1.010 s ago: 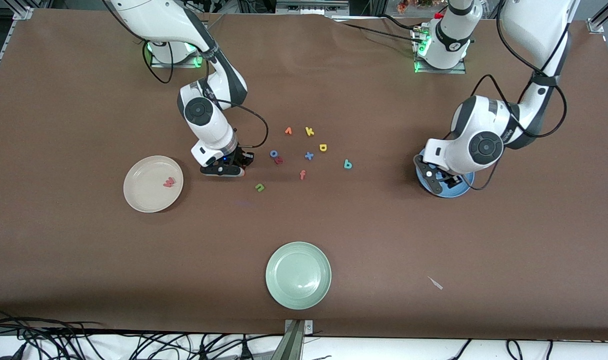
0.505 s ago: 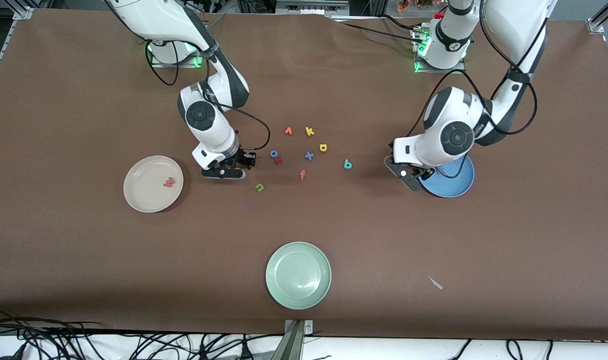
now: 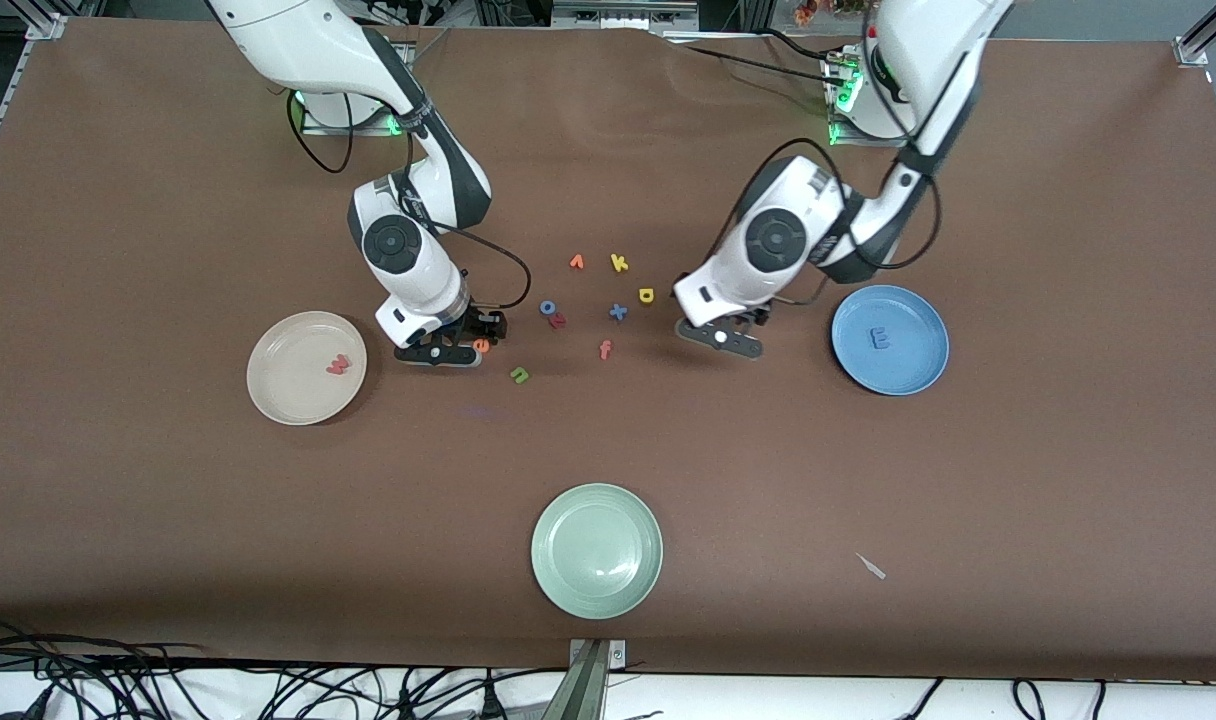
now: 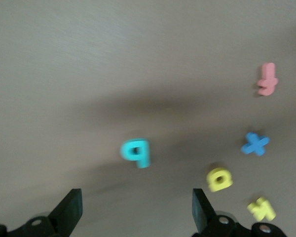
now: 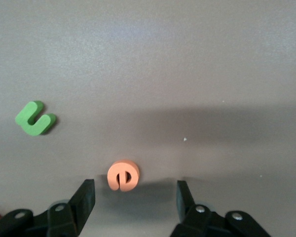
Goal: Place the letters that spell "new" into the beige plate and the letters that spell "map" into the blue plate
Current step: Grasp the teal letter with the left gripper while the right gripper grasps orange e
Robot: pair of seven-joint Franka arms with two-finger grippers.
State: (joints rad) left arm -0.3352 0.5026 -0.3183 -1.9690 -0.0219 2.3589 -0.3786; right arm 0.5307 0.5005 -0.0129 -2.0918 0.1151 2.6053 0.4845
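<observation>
The tiny orange foam "e" [image 5: 123,176] lies on the brown table between the right gripper's [image 5: 135,197] wide-spread fingers, half hidden from the front; the teal foam bowl-and-stem letter [image 4: 136,152], hidden there by the left gripper [image 4: 135,212], sits under open jaws

Orange "e" [image 5: 123,176] lies on the table between the open right tool [image 5: 135,200]; green "n" [image 5: 35,118] nearby.

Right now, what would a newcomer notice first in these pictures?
Two arms bend over small letters scattered mid-table. The right claw hangs open over the orange e, beside the beige plate with the w; the left claw hangs open over the teal letter. The blue E lies in the blue plate.
</observation>
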